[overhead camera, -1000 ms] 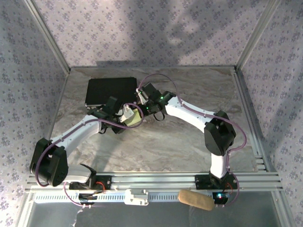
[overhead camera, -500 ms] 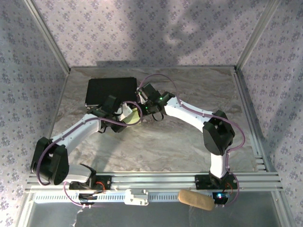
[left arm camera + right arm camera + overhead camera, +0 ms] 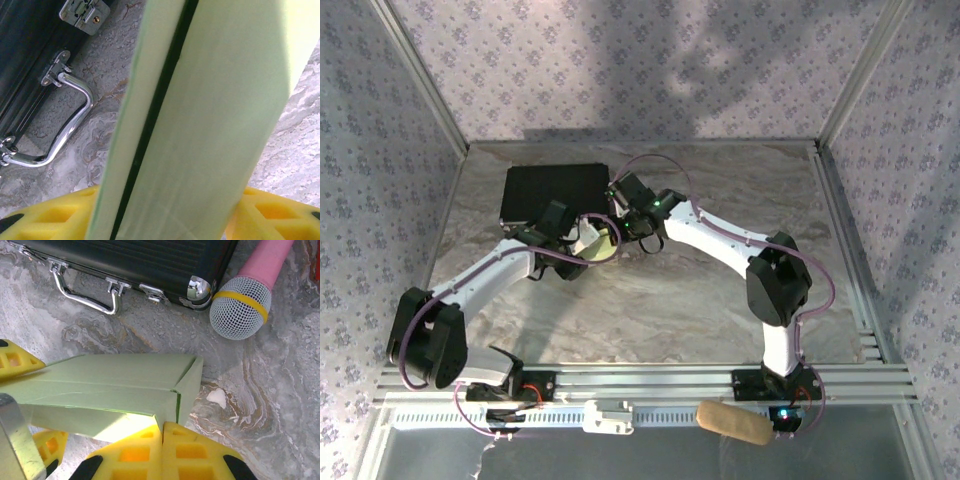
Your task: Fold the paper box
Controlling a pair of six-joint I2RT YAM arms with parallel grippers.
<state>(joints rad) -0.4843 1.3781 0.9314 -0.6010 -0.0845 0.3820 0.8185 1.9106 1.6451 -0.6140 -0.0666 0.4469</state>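
Holding, left end effector [image 3: 165, 220]: yellow fingers clamped either side of the paper box [image 3: 210, 125]
Right end effector [image 3: 162, 429]: pinched narrow on its end flap
Paper box spot: between both end effectors, near the black case [image 3: 140, 260]

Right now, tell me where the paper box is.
Top view: the paper box sits left of centre, between the left gripper and right gripper, beside the black case.
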